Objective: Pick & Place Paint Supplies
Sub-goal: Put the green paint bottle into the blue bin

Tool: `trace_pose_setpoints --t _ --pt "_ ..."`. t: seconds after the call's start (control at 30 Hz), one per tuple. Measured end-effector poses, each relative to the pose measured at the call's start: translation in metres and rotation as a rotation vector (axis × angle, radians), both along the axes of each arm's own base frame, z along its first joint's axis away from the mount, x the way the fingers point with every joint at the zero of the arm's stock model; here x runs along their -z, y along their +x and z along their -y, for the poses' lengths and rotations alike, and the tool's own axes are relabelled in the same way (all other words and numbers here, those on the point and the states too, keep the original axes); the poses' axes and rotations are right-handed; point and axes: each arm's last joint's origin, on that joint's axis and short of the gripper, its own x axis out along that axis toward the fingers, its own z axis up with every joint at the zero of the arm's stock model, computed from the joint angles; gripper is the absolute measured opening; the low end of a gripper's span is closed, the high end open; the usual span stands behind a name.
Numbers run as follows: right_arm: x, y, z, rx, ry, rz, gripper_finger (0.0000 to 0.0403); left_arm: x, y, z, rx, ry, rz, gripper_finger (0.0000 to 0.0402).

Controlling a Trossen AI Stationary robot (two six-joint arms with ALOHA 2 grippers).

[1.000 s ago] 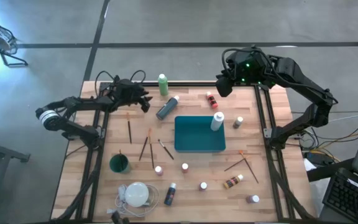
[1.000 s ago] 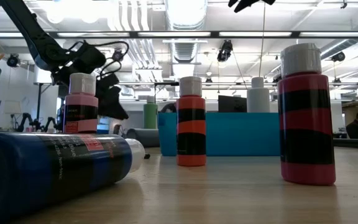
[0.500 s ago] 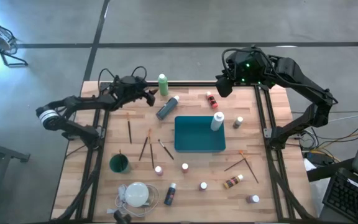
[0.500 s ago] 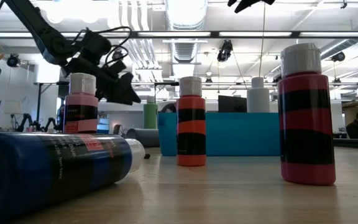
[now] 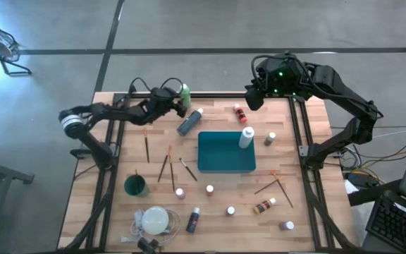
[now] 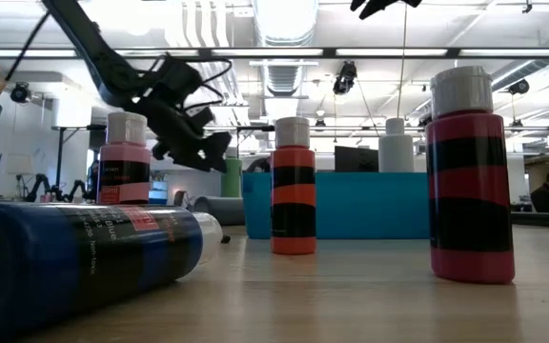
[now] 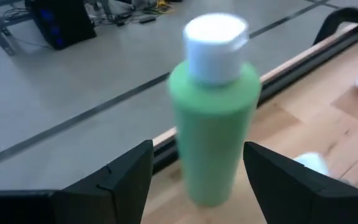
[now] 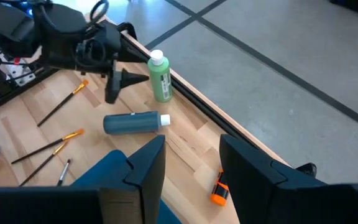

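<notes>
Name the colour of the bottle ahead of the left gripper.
Green bottle, white cap; clearest in the left wrist view.

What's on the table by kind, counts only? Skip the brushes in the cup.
Paint bottles: 11
Loose brushes: 6
Teal tray: 1
Green cup: 1
White disc: 1
Total: 20
</notes>
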Motion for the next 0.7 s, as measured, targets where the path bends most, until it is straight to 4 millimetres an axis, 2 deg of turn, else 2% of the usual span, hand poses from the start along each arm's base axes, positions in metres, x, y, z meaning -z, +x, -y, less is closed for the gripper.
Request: trace_pose_setpoints --t 0.2,0.7 --pt "0.001 0.000 0.000 -0.009 0.012 -0.006 0.0166 0.009 0.018 -0.005 0.032 -0.023 -0.023 0.0265" --pt "0.004 -0.003 -0.001 -0.011 0.031 -0.044 0.0207 0.026 0.025 -0.014 -0.047 -0.050 0.035 0.0342"
